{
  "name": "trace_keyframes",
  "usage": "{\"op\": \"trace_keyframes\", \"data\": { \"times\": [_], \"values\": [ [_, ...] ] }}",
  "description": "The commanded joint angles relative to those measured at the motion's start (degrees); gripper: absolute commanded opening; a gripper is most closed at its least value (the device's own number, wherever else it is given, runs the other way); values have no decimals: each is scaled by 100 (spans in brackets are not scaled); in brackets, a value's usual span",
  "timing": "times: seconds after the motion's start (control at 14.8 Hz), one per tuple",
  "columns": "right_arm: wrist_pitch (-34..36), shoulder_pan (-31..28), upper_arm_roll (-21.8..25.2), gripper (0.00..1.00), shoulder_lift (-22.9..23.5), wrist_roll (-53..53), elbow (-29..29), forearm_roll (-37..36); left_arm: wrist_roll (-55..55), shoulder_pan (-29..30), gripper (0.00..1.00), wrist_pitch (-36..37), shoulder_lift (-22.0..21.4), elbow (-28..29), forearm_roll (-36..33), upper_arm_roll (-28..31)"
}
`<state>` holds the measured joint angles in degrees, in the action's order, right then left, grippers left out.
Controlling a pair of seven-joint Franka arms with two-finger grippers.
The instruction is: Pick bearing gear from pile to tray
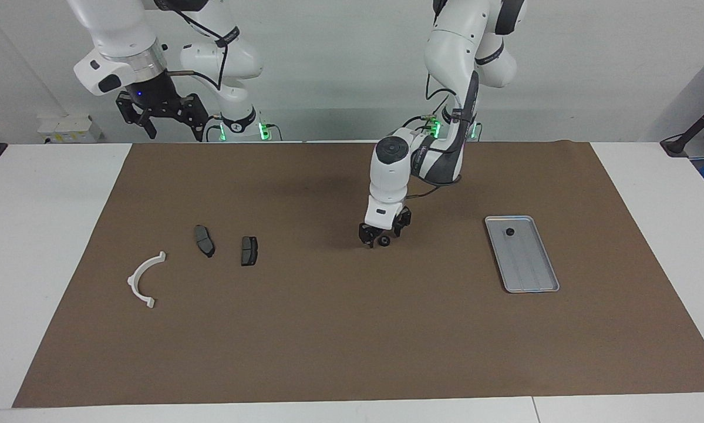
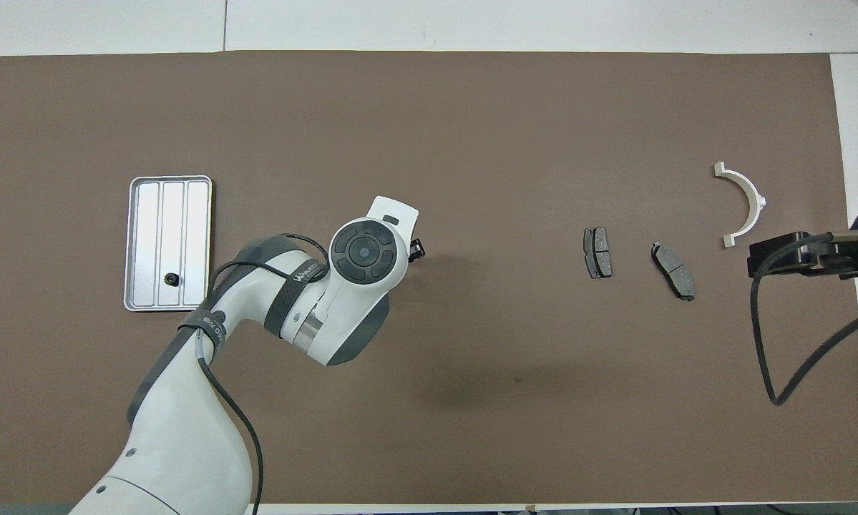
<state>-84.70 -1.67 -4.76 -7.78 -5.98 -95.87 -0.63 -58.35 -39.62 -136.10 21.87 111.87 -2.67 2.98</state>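
Observation:
A small black bearing gear (image 1: pixel 384 240) lies on the brown mat between the fingers of my left gripper (image 1: pixel 383 235). The gripper is down at the mat and open, its fingertips apart on either side of the gear. In the overhead view the left wrist hides this gear. The silver tray (image 1: pixel 531 267) (image 2: pixel 160 214) lies toward the left arm's end with another black gear (image 1: pixel 509 231) (image 2: pixel 172 279) in it. The pile's two brake pads (image 1: pixel 204 241) (image 1: pixel 249 251) and white bracket (image 1: pixel 145 279) lie toward the right arm's end. My right gripper (image 1: pixel 161 114) (image 2: pixel 793 257) waits open in the air over the mat's edge there.
A brown mat (image 1: pixel 328 329) covers most of the white table. The brake pads (image 2: pixel 597 252) (image 2: pixel 673 270) and the bracket (image 2: pixel 743 204) are a long way from the left gripper. A black cable (image 2: pixel 761 336) hangs from the right arm.

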Motion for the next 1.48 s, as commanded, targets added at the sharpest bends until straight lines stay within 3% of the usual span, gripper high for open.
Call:
{"op": "trace_keyframes", "data": {
  "times": [0.0,0.13,0.4,0.67,0.88,1.08,1.42],
  "values": [
    [-73,-35,-25,100,-48,106,-20,54,-53,-37,79,-251,-78,274,-32,80],
    [-73,-53,-25,100,-48,106,-11,63,-62,-28,64,-251,-78,265,-32,80],
    [-81,-97,-8,100,-57,88,-2,54,-53,7,3,-207,-78,239,-32,80],
    [-81,-106,36,100,-66,88,-2,63,-45,77,0,29,-78,90,-23,115],
    [-81,-97,36,100,-66,79,-2,72,305,577,0,1091,-43,-752,-93,115],
    [-81,-97,36,100,-66,44,-2,98,1130,1332,0,1550,-314,-1053,-146,124],
    [-90,-97,36,100,-66,35,-2,116,2721,2729,0,1824,-807,-1027,-462,124]
  ]
}}
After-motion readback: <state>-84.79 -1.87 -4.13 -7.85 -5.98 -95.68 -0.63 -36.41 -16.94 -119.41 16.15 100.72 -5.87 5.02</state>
